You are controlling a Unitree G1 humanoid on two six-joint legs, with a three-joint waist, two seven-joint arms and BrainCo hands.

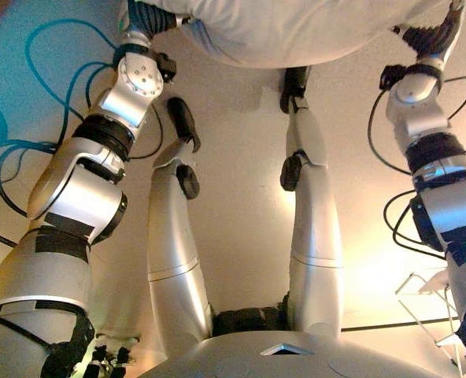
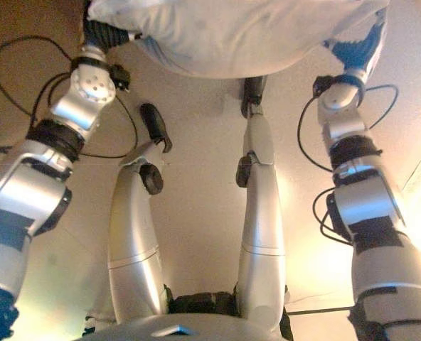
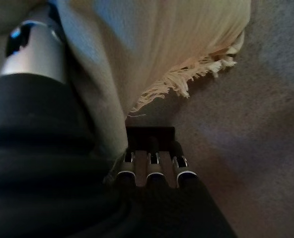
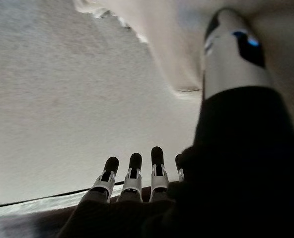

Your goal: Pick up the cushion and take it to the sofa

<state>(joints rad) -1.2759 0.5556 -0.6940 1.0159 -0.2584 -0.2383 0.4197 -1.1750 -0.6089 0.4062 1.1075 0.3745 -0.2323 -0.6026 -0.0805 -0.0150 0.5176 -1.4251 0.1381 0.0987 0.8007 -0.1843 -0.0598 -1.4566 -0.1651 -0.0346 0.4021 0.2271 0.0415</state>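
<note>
Clearly, the pale fringed cushion (image 1: pixel 296 31) hangs above the floor (image 1: pixel 241 197) between the left hand (image 3: pixel 152 173) and right hand (image 4: pixel 132 181) – fingers straight, thumbs pressing its sides, no curled grasp – so easing that squeeze could drop it.

Floor (image 1: pixel 241 205): pale beige carpet, plain, fills both eye views under the robot. Cushion (image 2: pixel 232 32), pale with a frayed fringe at one corner, is at the far edge of the views; cannot tell whether it touches the carpet. A thin dark line crosses the floor nearest the robot.
</note>
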